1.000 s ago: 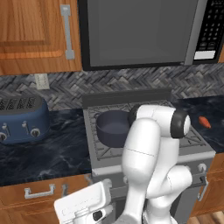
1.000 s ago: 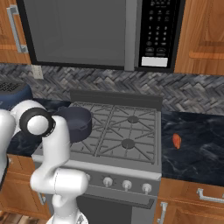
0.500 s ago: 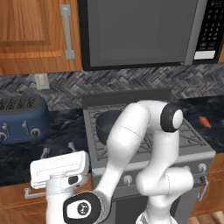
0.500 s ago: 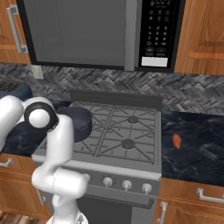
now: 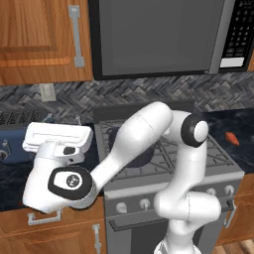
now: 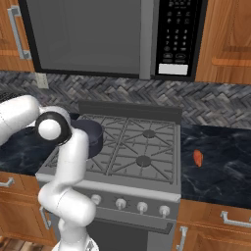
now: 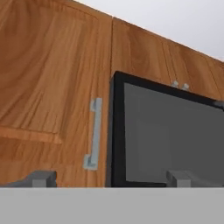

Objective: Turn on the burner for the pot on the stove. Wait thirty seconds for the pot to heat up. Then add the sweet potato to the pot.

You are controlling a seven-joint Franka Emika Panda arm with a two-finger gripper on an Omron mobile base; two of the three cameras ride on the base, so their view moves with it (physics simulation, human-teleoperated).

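While the arm swings far left in the left base view, its hand sits over the counter edge beside the blue toaster (image 5: pixel 10 149), hiding most of the pot (image 5: pixel 141 154) on the stove (image 5: pixel 218 158); sweet potato (image 5: pixel 232 138) lies on the right counter, well apart. Right base view: pot (image 6: pixel 88 137) on the front-left burner, sweet potato (image 6: pixel 197 157) right of the stove (image 6: pixel 147 171). Hand view: gripper (image 7: pixel 109 179) fingers spread wide, empty, facing cabinet handle (image 7: pixel 92 133) and microwave (image 7: pixel 170 135).
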